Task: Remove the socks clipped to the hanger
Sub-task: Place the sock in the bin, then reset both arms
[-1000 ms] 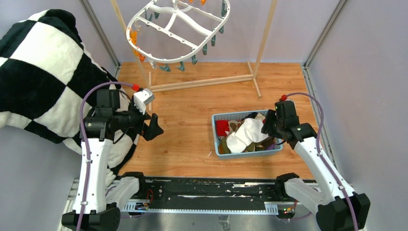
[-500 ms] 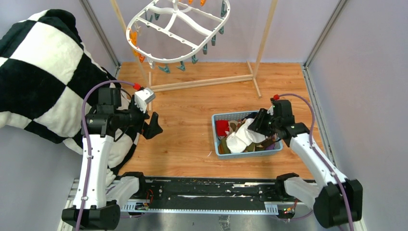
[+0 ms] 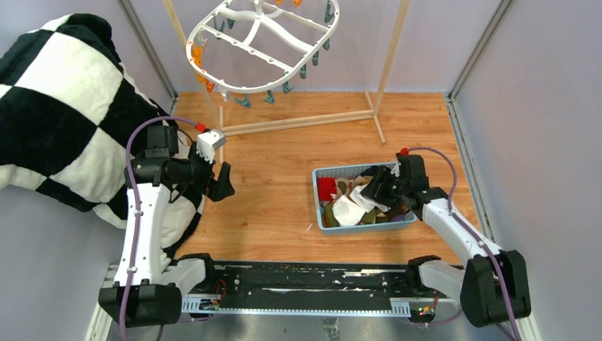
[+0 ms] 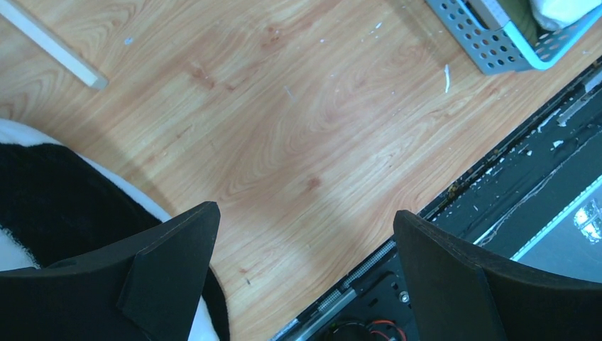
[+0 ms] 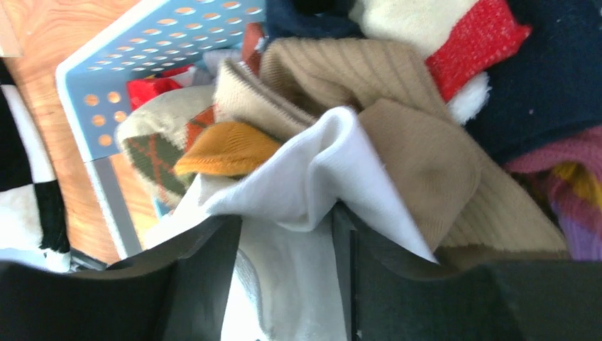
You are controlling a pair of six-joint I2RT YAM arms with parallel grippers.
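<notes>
Right gripper (image 3: 375,190) has dropped from beside the basket (image 3: 317,199) onto the socks (image 3: 327,188) heaped inside it. A white sock (image 5: 312,170) lies between its half-parted fingers (image 5: 213,270); whether they pinch it cannot be told. Left gripper (image 3: 221,181) hangs wide apart, holding nothing. The hanger (image 3: 245,91) shows bare clips (image 3: 243,100). Recommended: part fully, lift straight up, confirm no fabric trails out.

Bright, even white light fills the overhead view, which is sharp throughout, with only faint shadows on the wooden floor (image 3: 284,142). From the left wrist, a soft shadow darkens the floor from 9 toward 12 o'clock, and a metal rail (image 4: 586,213) glints at 4 o'clock. From the right wrist, the white sock (image 5: 312,177) at centre is nearly blown out, and the black fingers (image 5: 206,284) at 6 o'clock are dark and blurred.
</notes>
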